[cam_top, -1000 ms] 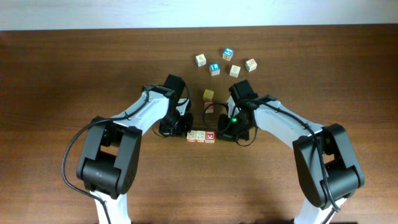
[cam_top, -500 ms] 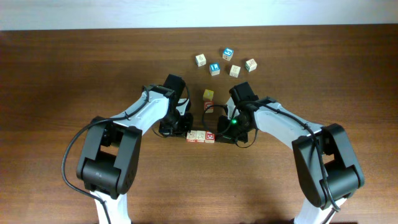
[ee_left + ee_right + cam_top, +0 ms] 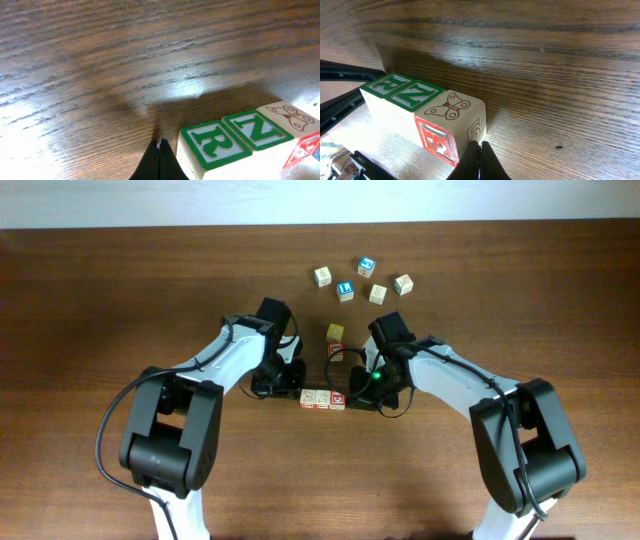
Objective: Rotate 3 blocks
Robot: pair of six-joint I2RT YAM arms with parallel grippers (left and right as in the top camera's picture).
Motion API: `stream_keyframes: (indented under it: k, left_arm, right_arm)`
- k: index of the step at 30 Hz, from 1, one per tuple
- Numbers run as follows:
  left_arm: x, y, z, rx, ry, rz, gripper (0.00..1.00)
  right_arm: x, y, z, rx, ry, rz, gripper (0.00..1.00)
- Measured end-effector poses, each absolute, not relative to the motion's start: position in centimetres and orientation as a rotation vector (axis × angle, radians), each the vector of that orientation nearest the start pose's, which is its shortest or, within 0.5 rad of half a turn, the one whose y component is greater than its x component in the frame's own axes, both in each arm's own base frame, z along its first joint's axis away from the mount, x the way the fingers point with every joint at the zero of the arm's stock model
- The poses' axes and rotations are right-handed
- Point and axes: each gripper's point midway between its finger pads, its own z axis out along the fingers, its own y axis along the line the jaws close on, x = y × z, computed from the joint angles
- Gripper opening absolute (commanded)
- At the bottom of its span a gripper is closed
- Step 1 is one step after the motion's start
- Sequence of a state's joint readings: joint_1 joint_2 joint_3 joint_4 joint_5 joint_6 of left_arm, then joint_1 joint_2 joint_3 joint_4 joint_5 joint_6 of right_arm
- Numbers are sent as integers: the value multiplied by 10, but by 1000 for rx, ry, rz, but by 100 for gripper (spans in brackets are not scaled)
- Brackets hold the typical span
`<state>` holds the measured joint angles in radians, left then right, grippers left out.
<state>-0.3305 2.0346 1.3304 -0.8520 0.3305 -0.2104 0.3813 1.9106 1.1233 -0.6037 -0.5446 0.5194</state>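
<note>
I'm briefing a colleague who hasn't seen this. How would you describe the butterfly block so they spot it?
On the table, three touching blocks form a row between the left gripper and right gripper. The butterfly block is the end one by the right gripper; the R block and N block have green-framed sides, it a red butterfly side and red top.
</note>
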Motion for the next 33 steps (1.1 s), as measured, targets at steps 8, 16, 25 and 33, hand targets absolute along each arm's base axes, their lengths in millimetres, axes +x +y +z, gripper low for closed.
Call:
stream_keyframes:
  k: [8,16,25,33]
  left_arm:
    - [328,-183,11,365,3098,-767,0]
    - [324,-181,14,417,3091,-820,0]
    - [320,-180,14,415,3107,-825,0]
    - [323,-162,5,220,3189,-624,0]
  right_arm:
    - [303,217,13,137,3091,895,4]
    - [303,217,13,133,3091,895,4]
    - [302,217,13,132,3092,896,4]
    - [303,217,13,131,3091,897,4]
